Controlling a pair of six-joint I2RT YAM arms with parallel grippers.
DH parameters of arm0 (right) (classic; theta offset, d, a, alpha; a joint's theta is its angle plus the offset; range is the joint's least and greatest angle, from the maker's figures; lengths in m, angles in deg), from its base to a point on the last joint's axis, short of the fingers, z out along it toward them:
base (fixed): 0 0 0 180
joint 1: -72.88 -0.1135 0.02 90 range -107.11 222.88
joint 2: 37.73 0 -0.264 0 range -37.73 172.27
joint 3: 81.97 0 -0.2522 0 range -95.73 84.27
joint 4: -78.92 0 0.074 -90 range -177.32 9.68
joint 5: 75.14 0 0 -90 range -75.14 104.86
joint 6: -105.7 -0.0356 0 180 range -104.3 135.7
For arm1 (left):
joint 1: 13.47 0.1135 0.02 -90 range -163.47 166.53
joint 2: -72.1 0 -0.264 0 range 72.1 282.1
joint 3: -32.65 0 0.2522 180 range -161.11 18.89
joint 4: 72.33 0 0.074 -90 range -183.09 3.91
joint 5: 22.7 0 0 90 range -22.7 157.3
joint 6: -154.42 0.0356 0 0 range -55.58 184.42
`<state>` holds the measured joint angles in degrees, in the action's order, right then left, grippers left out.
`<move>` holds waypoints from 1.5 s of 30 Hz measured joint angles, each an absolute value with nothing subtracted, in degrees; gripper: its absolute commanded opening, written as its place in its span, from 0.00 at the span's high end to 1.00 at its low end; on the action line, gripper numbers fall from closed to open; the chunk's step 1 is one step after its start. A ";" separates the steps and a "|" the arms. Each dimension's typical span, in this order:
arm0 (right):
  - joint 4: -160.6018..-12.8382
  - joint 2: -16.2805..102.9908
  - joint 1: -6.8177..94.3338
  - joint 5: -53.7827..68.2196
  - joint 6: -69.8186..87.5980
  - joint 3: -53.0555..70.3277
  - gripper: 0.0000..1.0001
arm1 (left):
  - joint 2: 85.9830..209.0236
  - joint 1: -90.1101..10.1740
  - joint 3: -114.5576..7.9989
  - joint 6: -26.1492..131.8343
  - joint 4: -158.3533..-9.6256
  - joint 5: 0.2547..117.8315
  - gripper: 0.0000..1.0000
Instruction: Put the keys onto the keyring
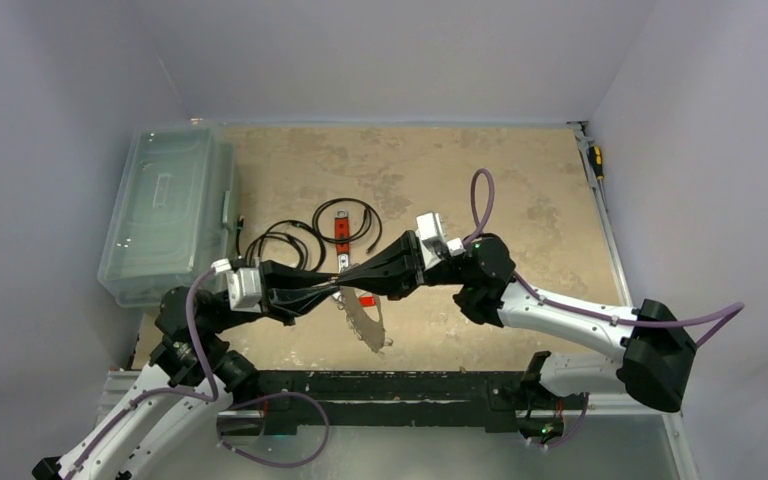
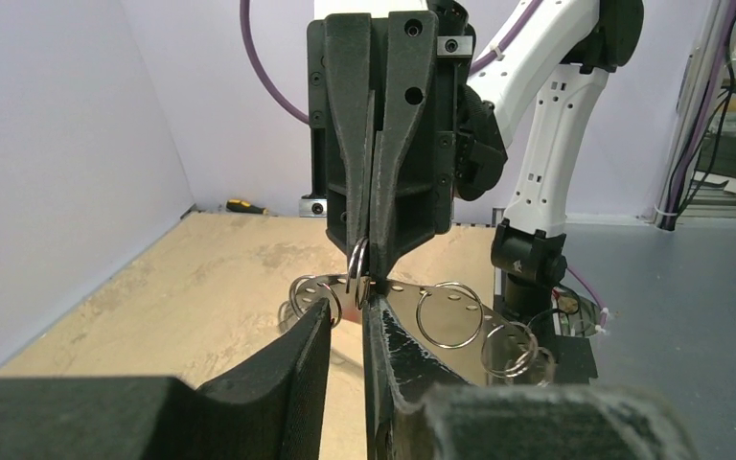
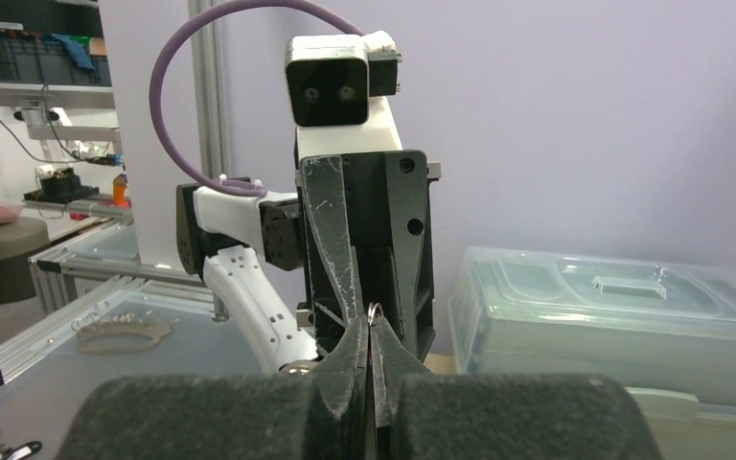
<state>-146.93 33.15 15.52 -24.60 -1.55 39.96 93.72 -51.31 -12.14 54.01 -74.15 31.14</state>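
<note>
- Meeting tip to tip above the tan table (image 1: pixel 460 180), the left gripper (image 1: pixel 335 290) and the right gripper (image 1: pixel 352 276) stand nose to nose. In the top view they are well to the right of the clear plastic bin (image 1: pixel 165 215), level with its near end.
- The right gripper's fingers are pressed together on the keyring (image 2: pixel 356 259). It is a thin silvery wire loop, seen almost edge-on from the left wrist and standing upright in the pinch.
- From the right wrist, only a small arc of that loop peeks out above the closed fingertips.
- The left gripper's fingers are drawn close with a narrow slot between them. They pinch nothing yet, standing parted around the ring.
- A curved flat silvery plate has a row of holes along it. The plate runs from the pinch toward the arm bases, farther from the bin than the grippers are, and casts a shadow on the table.
- More wire rings (image 2: pixel 450 314) hang along the plate, overlapping one another at its far end.
- A small red tag (image 1: pixel 368 300) sits just under the two grippers, touching or just beside the plate; which one cannot be told.
- Black coiled cables (image 1: pixel 280 243) lie on the table between the bin and the grippers, close to the bin's near corner.
- A second black coil beside them has a small red piece (image 1: pixel 341 228) lying across it.
- A yellow-and-black screwdriver (image 1: pixel 595 160) rests at the table's far edge, across the whole table from the bin.
</note>
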 measured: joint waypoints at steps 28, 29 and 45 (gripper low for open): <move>-145.27 32.77 15.57 -23.38 -1.42 41.03 1.00 | 92.41 -50.72 -12.14 54.01 -74.67 31.73 0.74; -145.25 32.77 15.57 -23.31 -1.38 41.03 1.00 | 92.41 -50.68 -12.14 53.99 -74.67 31.73 0.78; -146.08 32.75 15.70 -23.16 -1.33 41.46 0.99 | 92.61 -50.61 -12.14 53.44 -74.85 30.79 1.00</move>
<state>-146.08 32.75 15.70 -23.16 -1.33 41.46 92.61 -50.61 -12.14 53.44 -74.85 30.79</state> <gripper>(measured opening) 0.005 0.008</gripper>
